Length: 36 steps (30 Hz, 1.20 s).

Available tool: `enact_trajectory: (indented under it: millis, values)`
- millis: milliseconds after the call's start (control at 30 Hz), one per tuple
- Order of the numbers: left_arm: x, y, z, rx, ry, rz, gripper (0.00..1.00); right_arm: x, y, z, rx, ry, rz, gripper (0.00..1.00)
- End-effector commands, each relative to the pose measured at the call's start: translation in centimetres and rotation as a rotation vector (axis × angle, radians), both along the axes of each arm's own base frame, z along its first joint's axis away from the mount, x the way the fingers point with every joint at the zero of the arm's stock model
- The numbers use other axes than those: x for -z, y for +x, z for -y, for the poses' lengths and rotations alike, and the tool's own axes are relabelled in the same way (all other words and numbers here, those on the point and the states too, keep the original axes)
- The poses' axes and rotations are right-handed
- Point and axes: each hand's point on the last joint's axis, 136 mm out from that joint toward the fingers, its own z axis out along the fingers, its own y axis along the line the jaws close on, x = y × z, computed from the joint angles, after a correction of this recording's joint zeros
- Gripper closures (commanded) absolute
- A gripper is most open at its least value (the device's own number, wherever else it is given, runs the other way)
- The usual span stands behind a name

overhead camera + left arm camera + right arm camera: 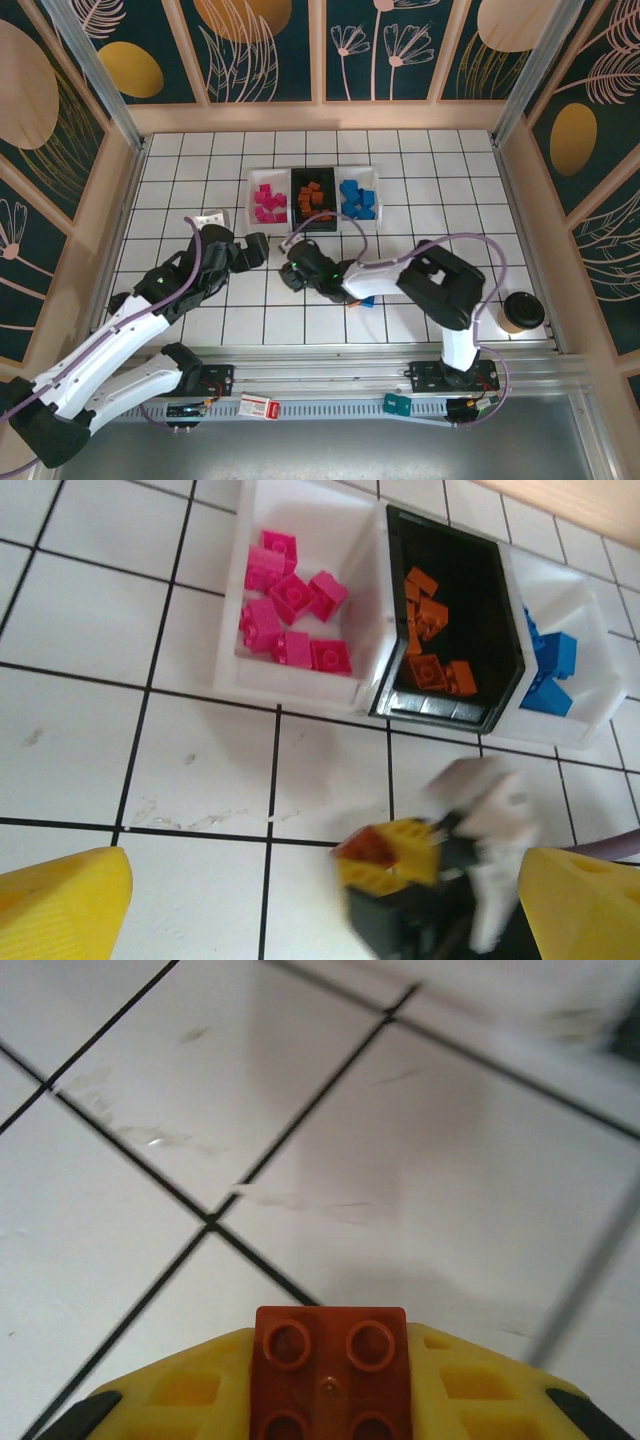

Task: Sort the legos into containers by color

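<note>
Three containers in a row on the tiled bench, sorted by color
Left white container has pink legos, black container orange legos, right white container blue legos; right gripper pinches an orange lego near the black container, left gripper spread wide just beside it; loose blue lego by the right arm; cup at bench's right edge

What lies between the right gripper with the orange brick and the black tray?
Bare white tiles, seen in the left wrist view, separate the right gripper, holding the orange brick, from the black tray.
</note>
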Motion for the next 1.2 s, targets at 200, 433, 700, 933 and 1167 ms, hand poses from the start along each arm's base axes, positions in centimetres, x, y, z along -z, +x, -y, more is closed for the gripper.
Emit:
enact_trajectory:
  millis: [200, 433, 700, 933, 1167]
  values:
    - [3.6, 1.0, 2.7, 0.074, -0.041, -0.039, 0.01, -8.5, 8.9, 4.7, 0.19, 0.12, 0.11, 0.82]
    - [5.9, 1.0, 3.8, 0.116, -0.046, -0.08, 0.02, -8.0, 16.7, 5.2, 0.27, 0.142, 0.064, 0.75]
    - [7.2, 0.5, 7.5, 0.23, -0.021, -0.092, 0.02, -11.0, 20.1, 6.0, 0.323, 0.202, 0.081, 0.34]
    - [8.9, -1.8, 14.7, 0.452, 0.029, -0.094, 0.03, -12.2, 16.0, 11.8, 0.451, 0.282, 0.068, 0.32]
    - [12.5, -5.2, 21.6, 0.704, 0.107, -0.11, 0.09, -10.0, 11.6, 17.2, 0.54, 0.307, 0.0, 0.32]
